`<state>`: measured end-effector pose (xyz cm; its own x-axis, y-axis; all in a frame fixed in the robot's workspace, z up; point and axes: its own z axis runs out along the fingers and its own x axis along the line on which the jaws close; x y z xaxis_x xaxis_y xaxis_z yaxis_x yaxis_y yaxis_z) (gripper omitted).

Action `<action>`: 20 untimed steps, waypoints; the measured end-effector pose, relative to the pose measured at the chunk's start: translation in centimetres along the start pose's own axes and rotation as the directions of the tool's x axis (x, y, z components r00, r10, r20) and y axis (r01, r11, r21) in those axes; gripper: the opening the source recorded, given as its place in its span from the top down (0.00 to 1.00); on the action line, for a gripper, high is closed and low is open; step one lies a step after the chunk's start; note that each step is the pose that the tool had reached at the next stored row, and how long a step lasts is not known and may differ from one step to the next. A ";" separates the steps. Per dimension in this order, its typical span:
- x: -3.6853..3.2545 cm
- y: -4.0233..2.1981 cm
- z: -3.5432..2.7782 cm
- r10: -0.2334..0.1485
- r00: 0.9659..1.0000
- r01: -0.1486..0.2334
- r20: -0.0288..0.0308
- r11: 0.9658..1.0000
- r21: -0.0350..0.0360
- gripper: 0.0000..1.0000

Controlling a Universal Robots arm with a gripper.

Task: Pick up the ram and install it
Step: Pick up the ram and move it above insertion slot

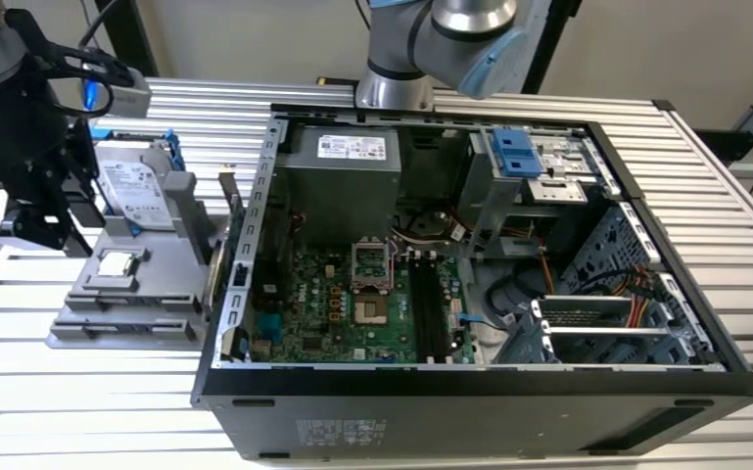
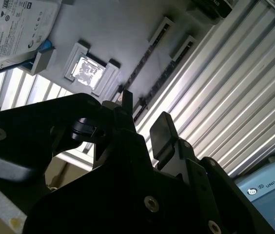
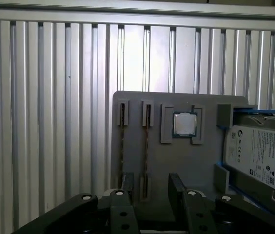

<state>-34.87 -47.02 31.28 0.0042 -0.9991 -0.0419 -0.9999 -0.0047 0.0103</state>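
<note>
Slots in the grey holder (image 3: 206, 156) keep the ram (image 3: 146, 146) standing on its long edge, thin side up. I take this to be so that two fingers can close on its flat faces from above. A like strip stands in the slot just beside it. The holder lies on the ribbed table (image 1: 89, 411), at the exterior view's left of the open computer case (image 1: 481, 421). It also carries the processor (image 3: 184, 123) in a square recess and the hard drive (image 3: 259, 156) on the side away from the ram.

The gripper (image 3: 152, 190) hangs above one end of the holder, jaws parted with nothing between them. In the first wrist view the ram's line runs toward that gap, so the tool looks lined up on the stick rather than on the other parts. It is apart from the ram, not touching. The ram is not yet lifted, so I judge that no part of fitting it to the motherboard (image 1: 337, 304) inside the case is done.
</note>
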 end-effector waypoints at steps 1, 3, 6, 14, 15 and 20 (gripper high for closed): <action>0.00 0.00 0.02 0.000 1.000 0.000 0.000 1.000 0.000 0.00; 0.00 0.00 0.03 0.000 1.000 0.000 0.000 1.000 0.000 0.00; 0.00 0.00 0.11 0.000 1.000 0.000 0.000 1.000 0.000 0.00; 0.02 0.00 0.58 0.000 1.000 0.000 0.000 1.000 0.000 0.00; 0.02 0.00 0.65 0.000 1.000 0.000 0.000 1.000 0.000 0.00; 0.04 0.00 0.99 0.000 1.000 0.000 0.000 1.000 0.000 0.00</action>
<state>-34.89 -47.01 30.29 0.0042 -0.9991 -0.0419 -0.9999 -0.0047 0.0102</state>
